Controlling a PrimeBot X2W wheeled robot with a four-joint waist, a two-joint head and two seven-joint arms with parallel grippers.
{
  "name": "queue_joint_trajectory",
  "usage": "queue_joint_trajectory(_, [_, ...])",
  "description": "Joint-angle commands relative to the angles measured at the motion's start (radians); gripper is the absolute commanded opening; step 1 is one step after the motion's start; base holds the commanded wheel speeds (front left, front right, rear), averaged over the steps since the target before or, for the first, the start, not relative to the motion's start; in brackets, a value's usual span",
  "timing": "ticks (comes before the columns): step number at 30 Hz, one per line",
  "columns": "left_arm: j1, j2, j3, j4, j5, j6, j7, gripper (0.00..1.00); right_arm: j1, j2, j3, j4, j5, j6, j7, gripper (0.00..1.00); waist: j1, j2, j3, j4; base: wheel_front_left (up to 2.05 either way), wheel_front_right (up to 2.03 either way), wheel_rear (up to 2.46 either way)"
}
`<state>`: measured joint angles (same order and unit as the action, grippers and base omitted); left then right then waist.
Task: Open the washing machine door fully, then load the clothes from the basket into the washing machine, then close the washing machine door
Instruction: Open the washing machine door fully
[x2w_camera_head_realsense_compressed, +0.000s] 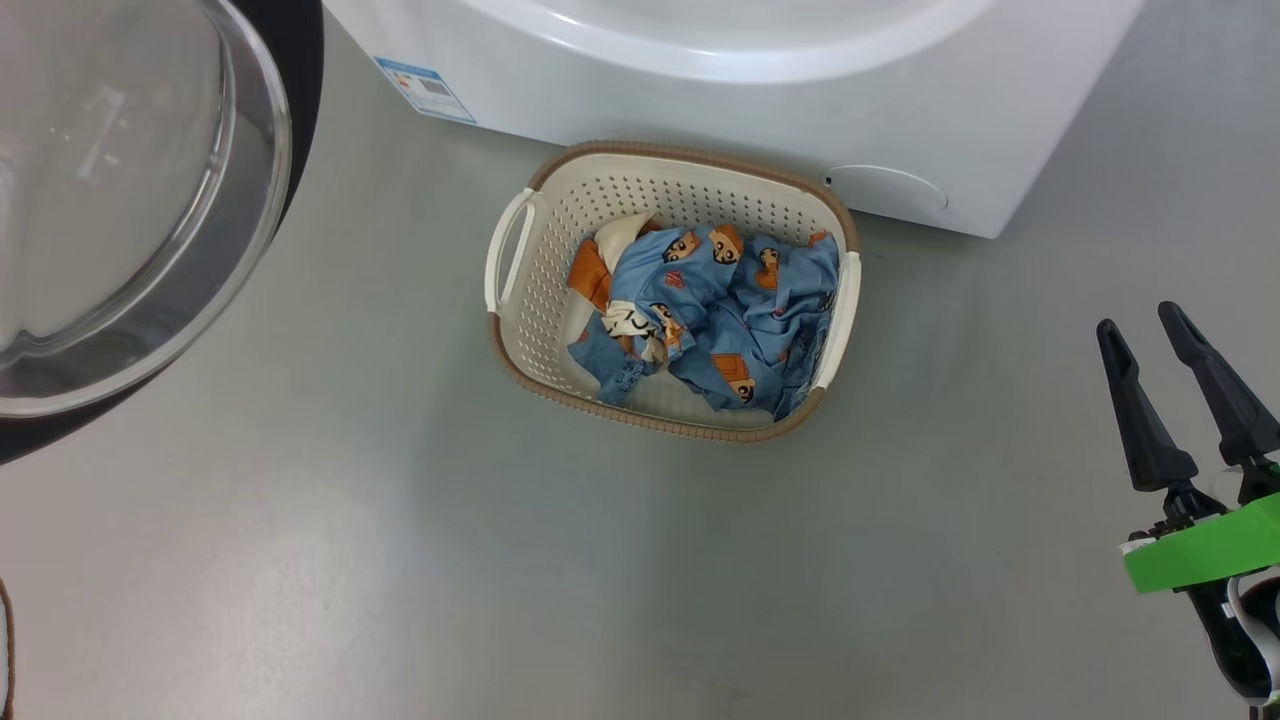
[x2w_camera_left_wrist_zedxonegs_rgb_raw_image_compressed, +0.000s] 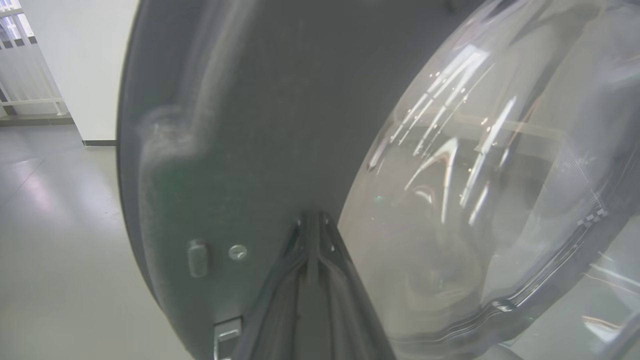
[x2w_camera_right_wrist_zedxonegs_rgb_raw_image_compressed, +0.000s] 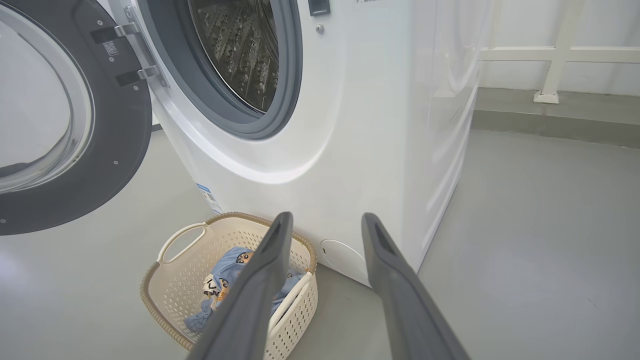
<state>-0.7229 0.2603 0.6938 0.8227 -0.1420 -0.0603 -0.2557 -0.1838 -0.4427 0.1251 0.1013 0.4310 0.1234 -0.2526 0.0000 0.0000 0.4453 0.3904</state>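
Left pincer (x2w_camera_left_wrist_zedxonegs_rgb_raw_image_compressed: 312, 220) closed at the washing machine door (x2w_camera_left_wrist_zedxonegs_rgb_raw_image_compressed: 225, 125) rim — right pincer (x2w_camera_head_realsense_compressed: 1138, 318) spread wide, empty; clothes (x2w_camera_head_realsense_compressed: 710, 310) crumpled in the basket (x2w_camera_head_realsense_compressed: 560, 200).

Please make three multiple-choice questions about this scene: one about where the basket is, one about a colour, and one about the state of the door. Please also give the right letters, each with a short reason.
1. Where does the basket stand?
A. On the floor, just in front of the washing machine
B. On top of the machine
C. On a shelf

2. What colour are most of the clothes?
A. Red
B. Light blue
C. Black

3. What state is the washing machine door in?
A. Shut
B. Taken off and lying flat
C. Swung open to the side

Answers:
1 A: the head view shows it on the grey floor at the machine's front.
2 B: blue cloth with orange-brown figures lies in the basket.
3 C: the right wrist view shows the drum uncovered, with the door standing beside it.
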Motion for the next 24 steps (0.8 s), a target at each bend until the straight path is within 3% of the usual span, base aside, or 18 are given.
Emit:
queue_joint_trajectory(1, [-0.003, 0.079, 0.024, -0.013, 0.011, 0.009, -0.006, 0.00, -0.007, -0.019, 0.020, -0.026, -0.007, 0.007, -0.009, 0.71, 0.0000, 0.0000, -0.002, 0.001, 0.00, 0.00, 0.00])
queue_joint_trajectory(12, [0.058, 0.050, 0.017, -0.045, 0.025, -0.046, -0.006, 0.00, 0.004, 0.007, 0.046, -0.007, -0.003, 0.007, -0.009, 0.72, 0.0000, 0.0000, -0.080, -0.002, 0.00, 0.00, 0.00])
queue_joint_trajectory(20, [0.163, 0.003, -0.062, -0.172, 0.023, -0.069, -0.006, 0.00, 0.018, 0.042, 0.059, 0.004, 0.003, 0.007, -0.009, 0.72, 0.0000, 0.0000, -0.165, -0.012, 0.00, 0.00, 0.00])
queue_joint_trajectory(24, [0.232, -0.011, -0.155, -0.262, -0.022, -0.070, -0.006, 0.00, 0.030, 0.062, 0.060, 0.005, 0.005, 0.007, -0.009, 0.73, 0.0000, 0.0000, -0.204, -0.028, 0.00, 0.00, 0.00])
